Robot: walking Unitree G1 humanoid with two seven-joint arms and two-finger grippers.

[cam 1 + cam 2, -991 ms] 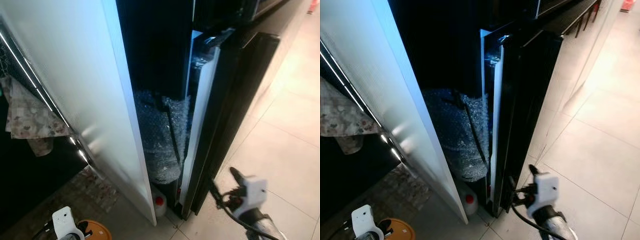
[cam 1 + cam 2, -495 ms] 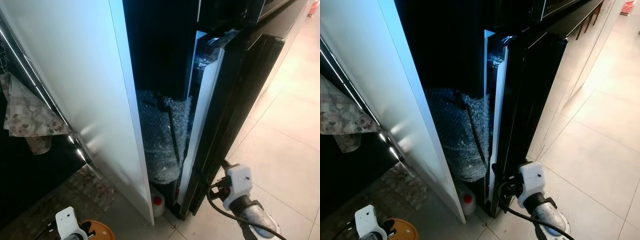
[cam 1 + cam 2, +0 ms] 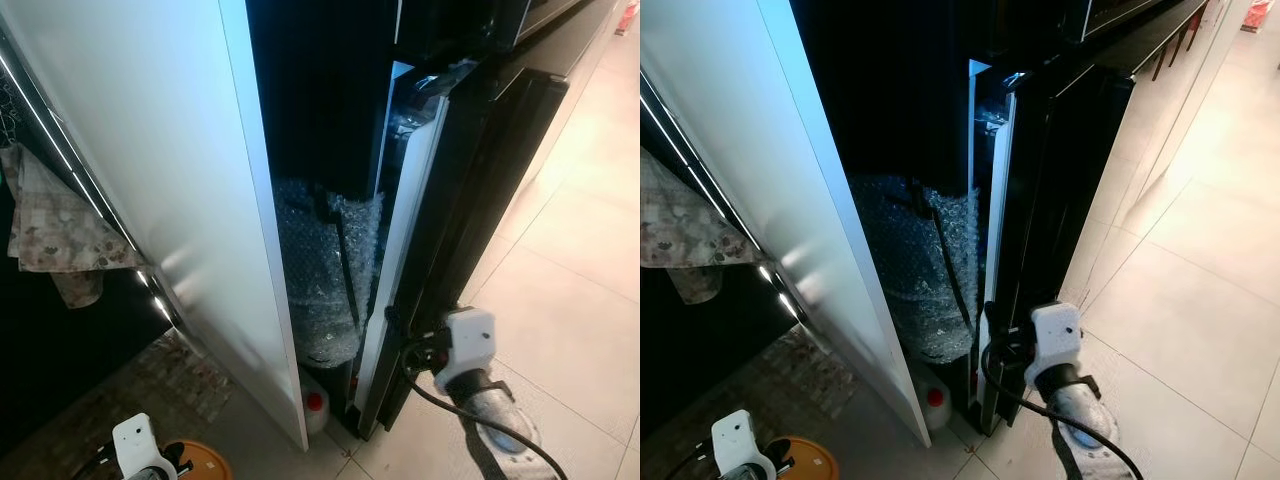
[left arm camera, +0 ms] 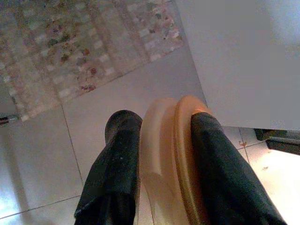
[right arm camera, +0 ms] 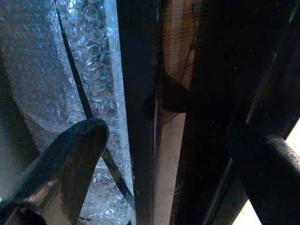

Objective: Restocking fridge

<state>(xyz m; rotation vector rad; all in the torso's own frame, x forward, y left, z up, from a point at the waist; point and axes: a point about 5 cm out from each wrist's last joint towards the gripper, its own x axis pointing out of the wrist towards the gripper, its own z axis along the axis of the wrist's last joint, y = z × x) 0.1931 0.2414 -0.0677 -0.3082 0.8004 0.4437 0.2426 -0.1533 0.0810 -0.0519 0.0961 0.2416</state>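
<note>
Left end effector [image 4: 159,136]: low by the floor, both fingers clamped on an orange lid-like disc [image 4: 176,154]; patterned mat [image 4: 89,42] on the floor beyond its tips, white cabinet panel [image 3: 150,150] above and beside it.

Patterned cloth [image 3: 55,235]: hung well up and away from left end effector.

Bubble-wrapped bundle [image 3: 320,270]: stood in the dark gap, just past right end effector's inner finger; red-capped bottle [image 3: 315,405] below it.

Fridge door [image 3: 470,200]: black, ajar, its edge between right end effector's spread fingers.

Right end effector [image 5: 164,140]: fingers apart, straddling the door edge low down, not closed on it.

Risks, as judged: slip off the thin edge if pulled before closing; inner finger snagging bubble wrap; disc dropped if left grip slackens.
</note>
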